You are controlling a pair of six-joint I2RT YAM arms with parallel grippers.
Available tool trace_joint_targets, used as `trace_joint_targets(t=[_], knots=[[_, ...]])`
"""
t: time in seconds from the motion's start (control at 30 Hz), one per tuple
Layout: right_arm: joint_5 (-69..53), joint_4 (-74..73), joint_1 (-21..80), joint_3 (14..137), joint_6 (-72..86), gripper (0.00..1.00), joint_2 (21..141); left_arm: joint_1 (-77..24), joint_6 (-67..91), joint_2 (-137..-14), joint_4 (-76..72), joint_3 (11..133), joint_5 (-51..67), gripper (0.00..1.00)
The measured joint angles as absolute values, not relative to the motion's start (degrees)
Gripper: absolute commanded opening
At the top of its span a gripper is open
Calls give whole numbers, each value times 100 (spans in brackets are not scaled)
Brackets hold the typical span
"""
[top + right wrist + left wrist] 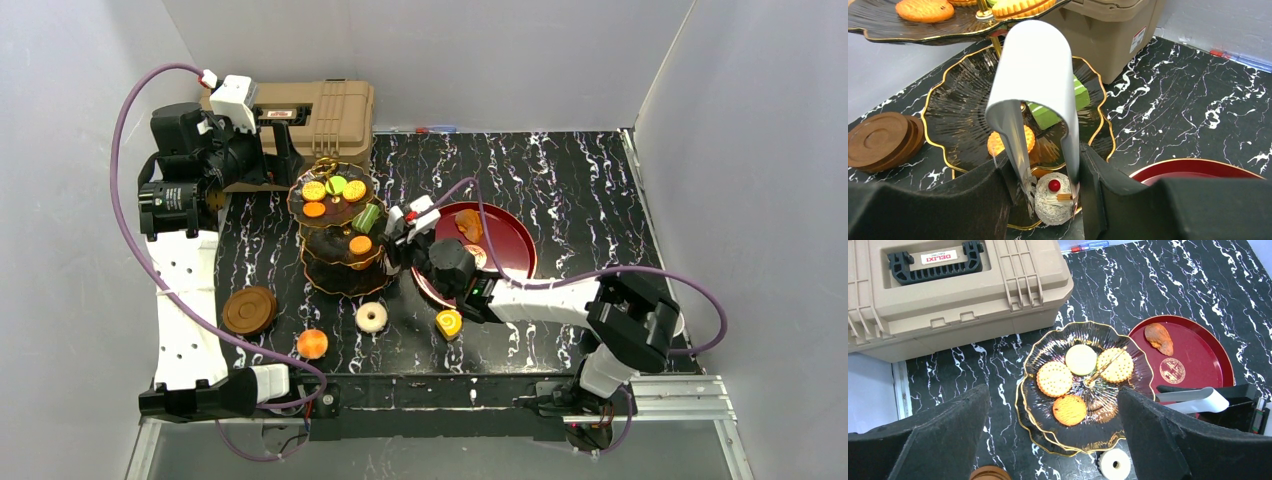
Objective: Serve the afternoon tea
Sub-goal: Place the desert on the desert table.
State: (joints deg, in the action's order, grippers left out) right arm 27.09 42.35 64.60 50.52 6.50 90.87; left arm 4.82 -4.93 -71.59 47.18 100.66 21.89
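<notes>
Step in hand, by my read: loading sweets onto the stand (318,255), w/ the R arm setting one on the bottom tier (340,283). The right gripper (1045,167) was clamped on white tongs (1035,85), and the tong tips pinched a small cherry cake (1052,200) at that tier's near rim; couldn't tell if it was resting on the glass or just above it. The left gripper (1053,390) hung over the stand w/ fingers wide apart, nothing btwn them. The next move prob. calls for easing the squeeze so the tongs spring apart, then backing out low w/o clipping the middle tier (958,110) just above, a tight gap. Loose on the table in the top view: donut (372,317), orange macaron (312,343), yellow cake (449,323), plus a piece of roast chicken on the red tray (510,245); saucers (249,310) sat stacked nr the stand. So the task looked partway. Only the R wrist cam showed the cake in the tongs, which the arm hid from above; the L wrist cam and top view showed the top-tier biscuits (1054,379) plainly. The tan case (320,105) stood behind.
</notes>
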Motion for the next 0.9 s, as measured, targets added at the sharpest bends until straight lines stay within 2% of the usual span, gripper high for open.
trace_joint_targets(t=[0.13, 0.43, 0.73, 0.9], knots=[[2751, 4359, 6460, 5096, 650, 54, 9240, 482, -495, -7157, 4718, 10066, 2189, 98], [2814, 4466, 6460, 5234, 648, 61, 9303, 482, -510, -7157, 4718, 10066, 2189, 98], [2816, 4486, 6460, 5273, 620, 50, 9282, 482, -515, -7146, 4718, 10066, 2191, 98], [2950, 4276, 6458, 4998, 493, 45, 8621, 482, -530, -7140, 4718, 10066, 2191, 98]])
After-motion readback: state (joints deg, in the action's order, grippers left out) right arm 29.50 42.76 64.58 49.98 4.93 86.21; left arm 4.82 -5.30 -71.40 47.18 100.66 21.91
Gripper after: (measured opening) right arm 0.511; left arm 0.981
